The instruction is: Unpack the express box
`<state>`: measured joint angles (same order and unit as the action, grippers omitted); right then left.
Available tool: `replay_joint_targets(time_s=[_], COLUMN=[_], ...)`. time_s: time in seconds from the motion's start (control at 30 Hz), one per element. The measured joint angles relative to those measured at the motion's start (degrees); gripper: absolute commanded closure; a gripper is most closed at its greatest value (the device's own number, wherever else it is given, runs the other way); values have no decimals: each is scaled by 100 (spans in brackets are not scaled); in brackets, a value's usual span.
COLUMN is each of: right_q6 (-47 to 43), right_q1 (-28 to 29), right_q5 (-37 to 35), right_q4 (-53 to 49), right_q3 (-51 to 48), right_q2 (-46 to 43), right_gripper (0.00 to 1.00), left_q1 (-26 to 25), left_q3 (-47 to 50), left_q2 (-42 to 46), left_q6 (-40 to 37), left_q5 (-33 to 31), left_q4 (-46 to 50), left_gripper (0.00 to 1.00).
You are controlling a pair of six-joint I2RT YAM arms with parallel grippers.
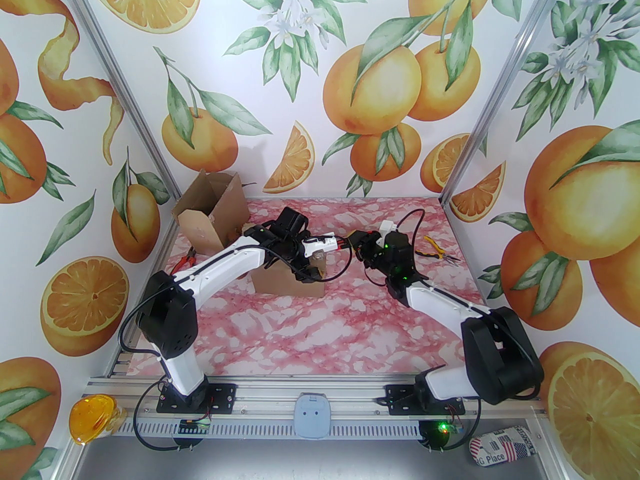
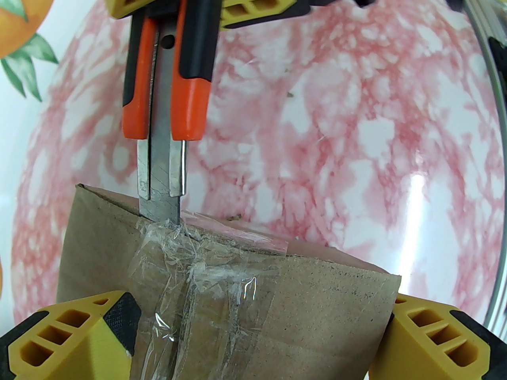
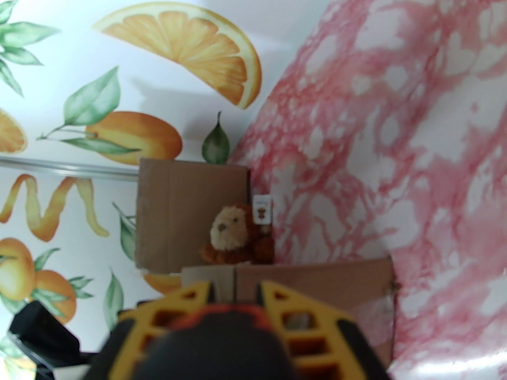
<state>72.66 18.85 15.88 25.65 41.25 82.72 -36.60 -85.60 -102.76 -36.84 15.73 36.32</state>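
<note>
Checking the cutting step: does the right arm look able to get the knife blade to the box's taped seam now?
Likely yes: the right gripper is shut on the utility knife, its blade touching the tape at the box edge, and the open left gripper leaves that spot uncovered.

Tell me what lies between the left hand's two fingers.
The taped cardboard box: in the left wrist view it lies between the left hand's wide-set fingers, with a utility knife's blade at its taped top edge.
</note>
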Motion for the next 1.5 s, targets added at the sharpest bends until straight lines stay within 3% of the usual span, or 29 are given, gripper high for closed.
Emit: replay_joint_targets(time_s=[0.27,0.53,0.83,0.97,1.2,1.5], right_q6=[-92,-660,-1283,-1207,-656,-544], right_q1=[87,-243,-282,-260,52,251], right_q5=[-127,796,1545,1377,474,-129], right_q4=[-415,-922,-1049,-852,-365,-745], right_q3=[-20,168,949,780,105,-24], right_q2=[-267,-313,483,409,-92,-516], right_gripper=[100,100,100,100,100,100], left_q1=[-20,-9,229,155,2,-66], left_q3=[7,439,509,424,343,68], left_q2=[11,269,293,221,181,-44], left_q6=[-46,-619,-748,-564,-48,247], left_q5=[-68,240,463,332,-28,-175], left_q4=[-2,-240,-240,-240,-267,-258], left_gripper=[5,6,18,20,22,23])
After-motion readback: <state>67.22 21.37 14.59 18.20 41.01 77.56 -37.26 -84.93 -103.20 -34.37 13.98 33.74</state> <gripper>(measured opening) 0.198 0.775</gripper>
